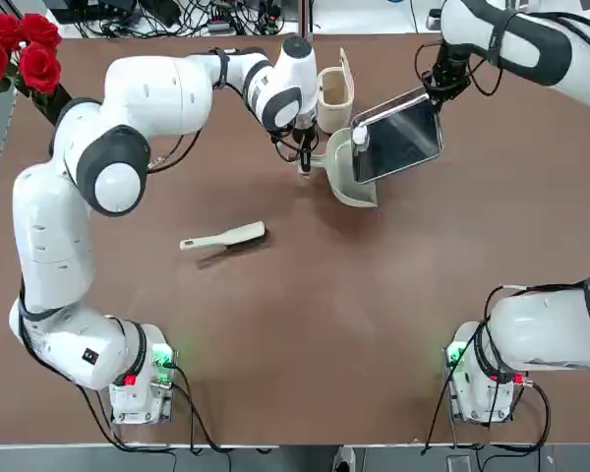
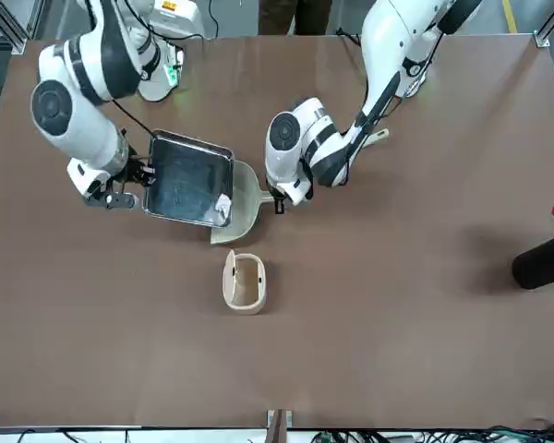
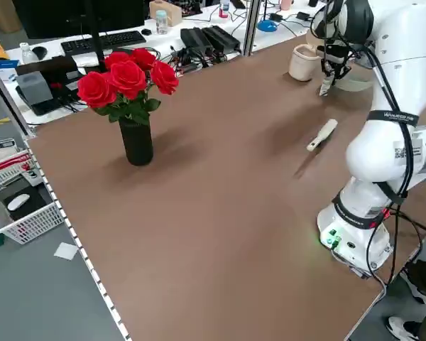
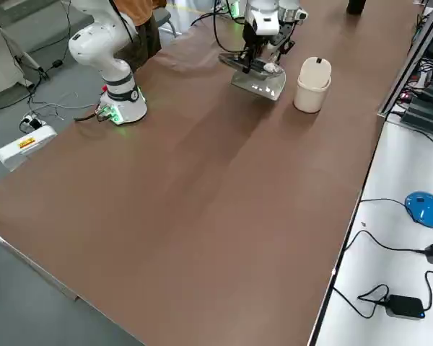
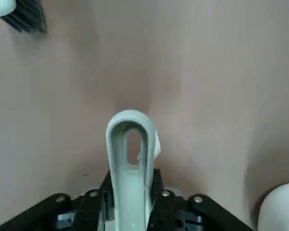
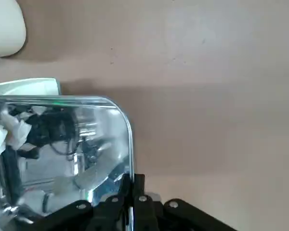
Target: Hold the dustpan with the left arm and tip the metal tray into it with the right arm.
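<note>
White scrap (image 6: pixel 0 137) inside metal tray (image 6: pixel 62 159).

The black two-finger right gripper (image 6: pixel 131 190) is clamped on the rim of the shiny silver square metal tray (image 6: pixel 82 144) near the middle of one side. The tray extends away from the gripper to one side, its polished inner face reflecting dark cables. A crumpled white scrap (image 6: pixel 1 135) lies at the tray's far end. Beyond the far rim shows an edge of the cream-white plastic dustpan (image 6: pixel 26 87). The brown table (image 6: pixel 212 96) fills the background. A cream rounded object (image 6: pixel 6 26) is farthest from the gripper.
</note>
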